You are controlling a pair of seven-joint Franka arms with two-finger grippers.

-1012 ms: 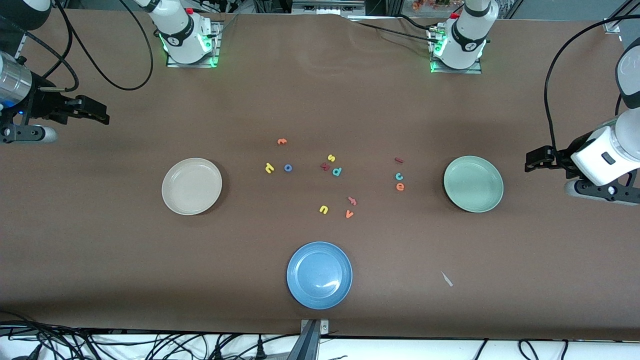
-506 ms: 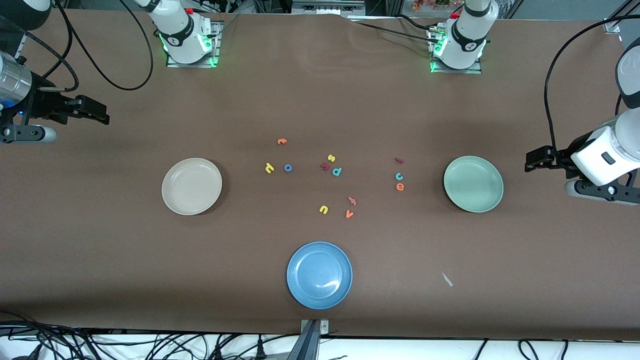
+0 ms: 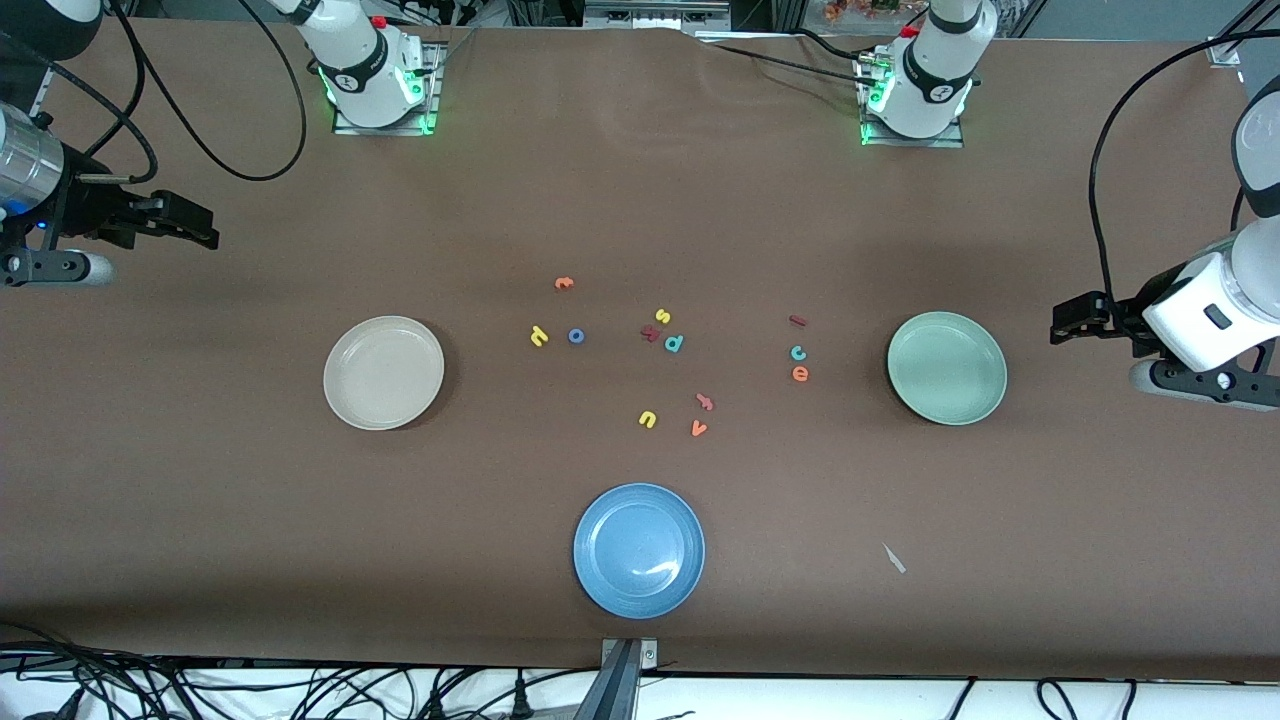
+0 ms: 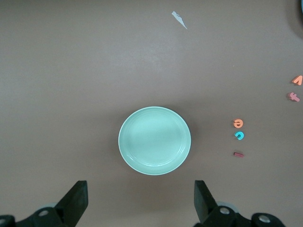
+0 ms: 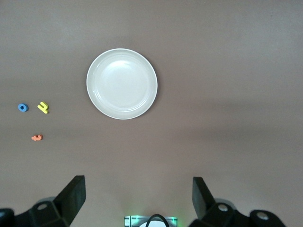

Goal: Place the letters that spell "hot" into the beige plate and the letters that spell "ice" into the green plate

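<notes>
The beige plate lies empty toward the right arm's end of the table. The yellow h, blue o and orange t lie on the cloth beside it. The green plate lies empty toward the left arm's end, with the dark red i, teal c and orange e beside it. My left gripper hangs open over the table's end past the green plate. My right gripper hangs open over the other end.
A blue plate lies nearest the front camera. Spare letters sit mid-table: yellow s, teal p, dark red k, yellow u, orange v and a pinkish one. A white scrap lies beside the blue plate.
</notes>
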